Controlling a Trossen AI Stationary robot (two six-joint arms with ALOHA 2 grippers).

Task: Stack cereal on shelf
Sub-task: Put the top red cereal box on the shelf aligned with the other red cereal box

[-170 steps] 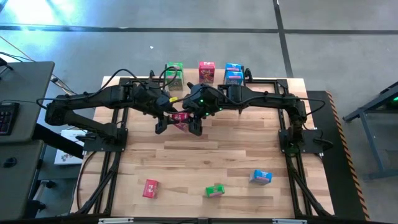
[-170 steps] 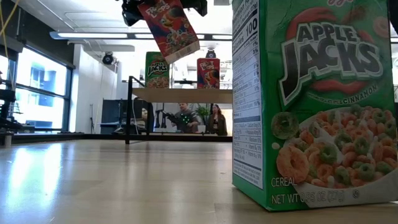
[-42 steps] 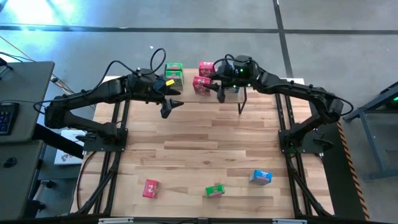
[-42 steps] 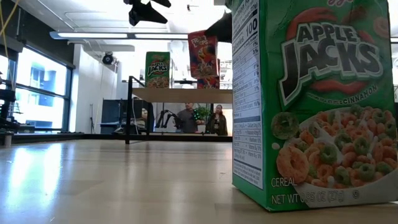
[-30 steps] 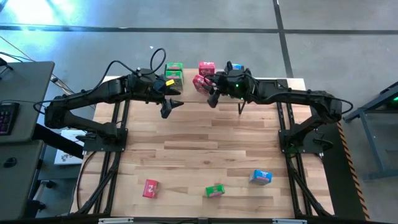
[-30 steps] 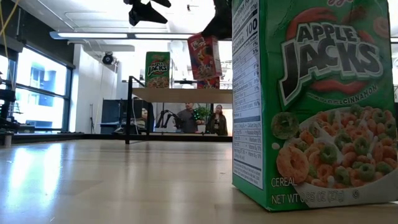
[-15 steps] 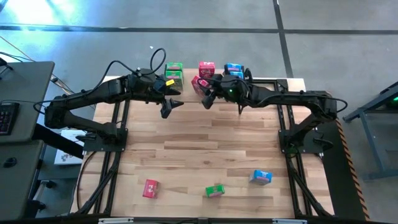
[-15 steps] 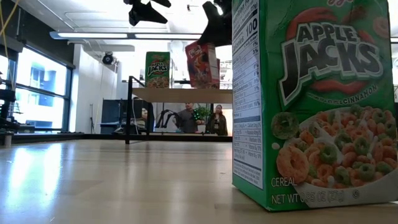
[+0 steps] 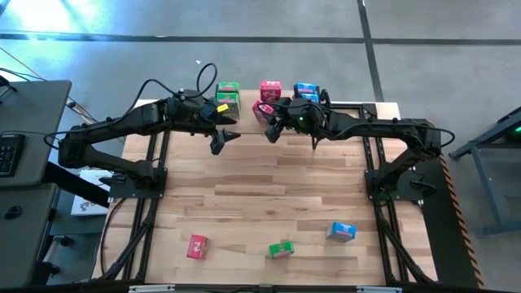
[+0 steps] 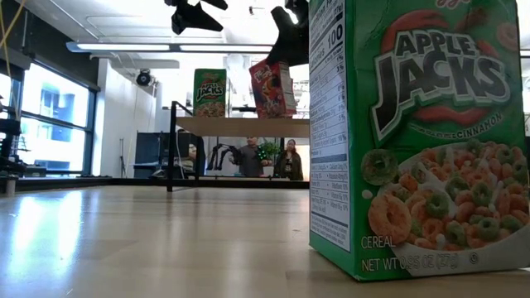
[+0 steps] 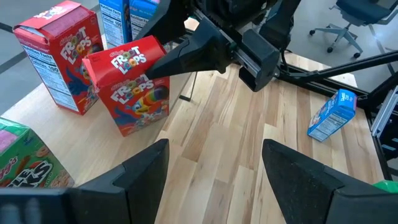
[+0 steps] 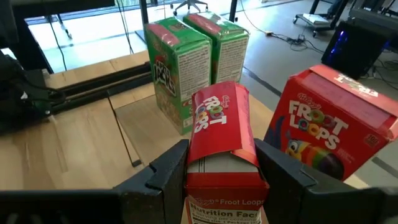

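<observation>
The shelf (image 10: 224, 126) stands at the table's far edge. On it stand two green cereal boxes (image 9: 228, 96), one red box (image 9: 270, 88) and blue boxes (image 9: 305, 91). My right gripper (image 9: 273, 126) is shut on a second red Froot Loops box (image 11: 130, 84), between the green boxes and the standing red one (image 12: 336, 137). My left gripper (image 9: 226, 137) hangs open and empty just left of it, in front of the shelf. My right gripper pinches the red box between its two fingers (image 12: 165, 168), one on each broad printed face, near the box's top (image 11: 163, 55). The fingers come almost level from the table's right. The box tilts slightly, its bottom (image 10: 273, 114) down at the shelf board; whether it rests there I cannot tell.
Near the table's front edge lie a red box (image 9: 197, 246), a green box (image 9: 281, 249) and a blue box (image 9: 342, 231). The green one (image 10: 422, 141) fills the right of the low view. People sit in the room behind the shelf.
My right gripper has come down and toward the shelf, a little to the table's right, with the red box, and the wrist has rolled slightly. The box has moved from in front of the shelf board to just at it, still tilted. In the last half second it has kept still.
</observation>
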